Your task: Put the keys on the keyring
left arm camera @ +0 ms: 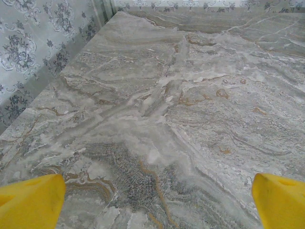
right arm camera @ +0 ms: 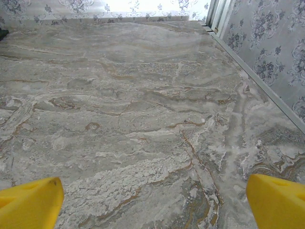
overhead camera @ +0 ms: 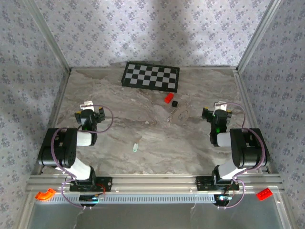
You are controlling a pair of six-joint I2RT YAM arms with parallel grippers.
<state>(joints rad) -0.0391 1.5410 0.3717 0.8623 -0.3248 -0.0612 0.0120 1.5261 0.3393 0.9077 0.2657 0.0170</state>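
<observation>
While both arms sit folded at the near edge, marble table point(overhead camera: 152, 136) carries little. Checkerboard mat point(overhead camera: 151, 76) far centre. Left gripper point(left arm camera: 156, 202): yellow fingertips spread wide, nothing between them. Right gripper point(right arm camera: 152, 202): same, wide apart, holding nothing. Red block point(overhead camera: 168, 98) just near of the mat's right end, black cube point(overhead camera: 175, 103) just beside it. Keyring point(overhead camera: 171, 112) with chain lies just near of the cube. Key point(overhead camera: 135, 148) lies alone near centre, well apart from the keyring.
</observation>
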